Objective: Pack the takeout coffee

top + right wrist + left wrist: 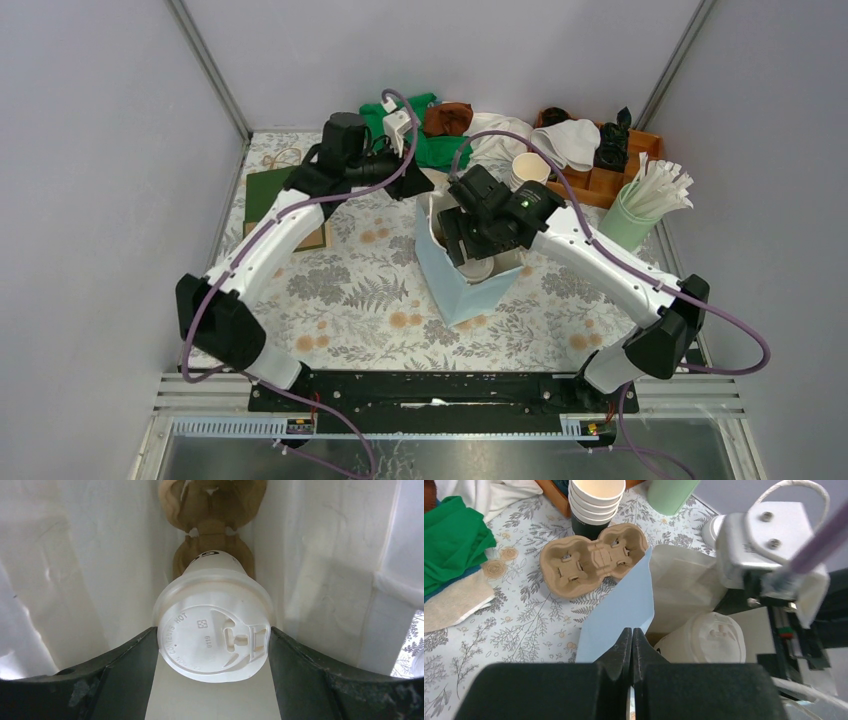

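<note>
A pale blue paper bag (455, 290) with a white inside stands open mid-table. My left gripper (631, 632) is shut on the bag's blue top edge (621, 605), at its far left rim (425, 185). My right gripper (212, 635) reaches down into the bag. Its two fingers (125, 665) press either side of the takeout coffee (212, 630), a pale cup with a white "contents hot" lid. The cup stands over the near pocket of a brown pulp tray (212, 510) on the bag's floor. The lid (711, 640) also shows in the left wrist view.
A second pulp tray (594, 557) lies on the floral cloth just beyond the bag, with a stack of lidless cups (594, 500) behind it. Green cloth (451, 540) lies at the back, near the middle. A wooden organiser (600, 175) and a mint holder of white sticks (640, 215) stand at the back right.
</note>
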Motion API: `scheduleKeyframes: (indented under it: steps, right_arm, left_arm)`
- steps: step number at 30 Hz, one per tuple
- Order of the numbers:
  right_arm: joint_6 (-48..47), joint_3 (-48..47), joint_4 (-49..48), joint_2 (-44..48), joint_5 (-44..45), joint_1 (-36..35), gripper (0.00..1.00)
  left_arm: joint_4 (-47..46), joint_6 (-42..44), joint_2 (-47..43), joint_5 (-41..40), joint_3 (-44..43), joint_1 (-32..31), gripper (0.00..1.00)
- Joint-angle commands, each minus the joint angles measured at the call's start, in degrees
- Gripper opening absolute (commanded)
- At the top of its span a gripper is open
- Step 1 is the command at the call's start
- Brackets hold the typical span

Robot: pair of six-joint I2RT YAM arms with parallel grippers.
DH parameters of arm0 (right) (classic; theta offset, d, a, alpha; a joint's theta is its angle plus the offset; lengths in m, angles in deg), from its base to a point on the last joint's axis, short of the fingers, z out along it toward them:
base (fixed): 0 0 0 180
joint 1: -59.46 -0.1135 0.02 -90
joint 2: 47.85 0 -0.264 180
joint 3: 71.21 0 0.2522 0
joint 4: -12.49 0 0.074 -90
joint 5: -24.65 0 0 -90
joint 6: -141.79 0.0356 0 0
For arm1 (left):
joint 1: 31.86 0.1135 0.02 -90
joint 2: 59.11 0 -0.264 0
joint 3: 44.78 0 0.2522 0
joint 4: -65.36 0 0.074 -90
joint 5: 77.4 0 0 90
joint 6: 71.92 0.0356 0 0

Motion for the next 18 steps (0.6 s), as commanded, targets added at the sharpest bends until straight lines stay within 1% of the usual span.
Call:
scheduleKeyframes:
  steps: [1, 7, 10, 12, 14, 18]
  right_arm:
    - [-4.5, -1.0, 0.6, 2.8, 0.7, -0.4, 0.36]
    - [-9.1, 0.4, -2.6, 4.0, -0.7, -1.6, 0.36]
    - [-10.6, 1.2, -2.5, 3.4, 2.1, -4.2, 0.36]
    - [-11.2, 2.4, -3.2, 3.2, 4.1, -6.0, 0.35]
    - [-11.5, 3.6, -4.4, 3.4, 4.6, -6.8, 0.34]
    - [-11.9, 4.7, -6.2, 3.8, 4.3, -7.5, 0.34]
  left_arm:
    - [-10.0, -4.7, -8.0, -5.6, 5.6, -1.1, 0.0]
    - [-17.7, -9.0, -17.1, -10.5, 15.7, -2.0, 0.0]
    - [-21.9, -11.4, -20.5, -12.9, 19.8, -2.8, 0.0]
    - [-27.5, -12.0, -22.4, -15.6, 23.7, -4.1, 0.0]
    - [-29.8, -12.3, -23.6, -17.8, 25.1, -5.2, 0.0]
    - [-29.3, -12.9, -23.9, -19.8, 24.1, -5.6, 0.0]
